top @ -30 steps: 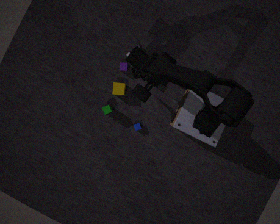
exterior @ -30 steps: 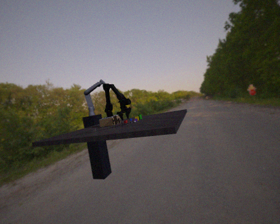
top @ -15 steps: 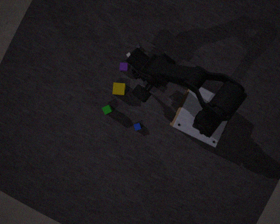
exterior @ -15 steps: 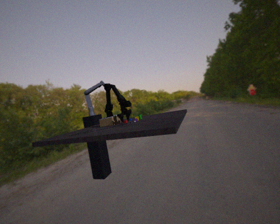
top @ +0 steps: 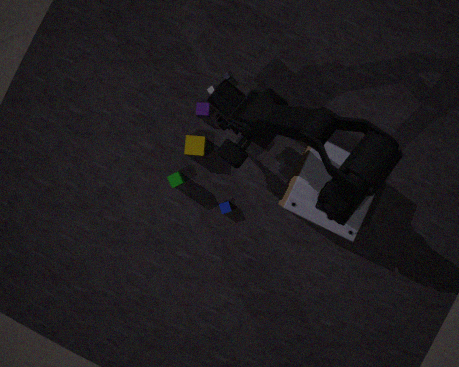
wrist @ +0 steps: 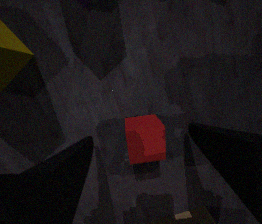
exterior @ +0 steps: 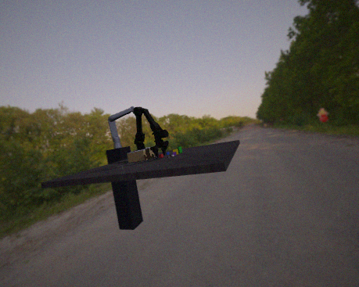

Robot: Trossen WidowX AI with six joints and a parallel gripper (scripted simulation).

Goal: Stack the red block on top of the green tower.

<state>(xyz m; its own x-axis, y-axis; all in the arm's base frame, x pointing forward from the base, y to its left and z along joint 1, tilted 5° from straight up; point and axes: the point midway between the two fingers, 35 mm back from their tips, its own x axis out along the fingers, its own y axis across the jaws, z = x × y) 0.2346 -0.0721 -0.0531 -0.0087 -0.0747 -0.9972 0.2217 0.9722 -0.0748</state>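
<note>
The red block [wrist: 145, 140] [exterior: 161, 156] sits on the table. In the wrist view it lies between the two dark, widely spread fingers of my gripper [wrist: 140, 132], a little beyond their tips, and nothing is held. The arm hides the red block in the top view. The green tower [top: 175, 179] [exterior: 180, 150] stands upright, seen from above as a small green square with a long shadow. It is to the lower left of my gripper in the top view and is outside the wrist view.
A larger yellow block [top: 194, 145] [wrist: 6, 62] stands between the green tower and a purple block [top: 202, 109]. A small white block [top: 211, 90] is beside the arm's wrist. A blue block [top: 225, 207] lies right of the tower. The arm's pale base plate [top: 321, 216] is at the right.
</note>
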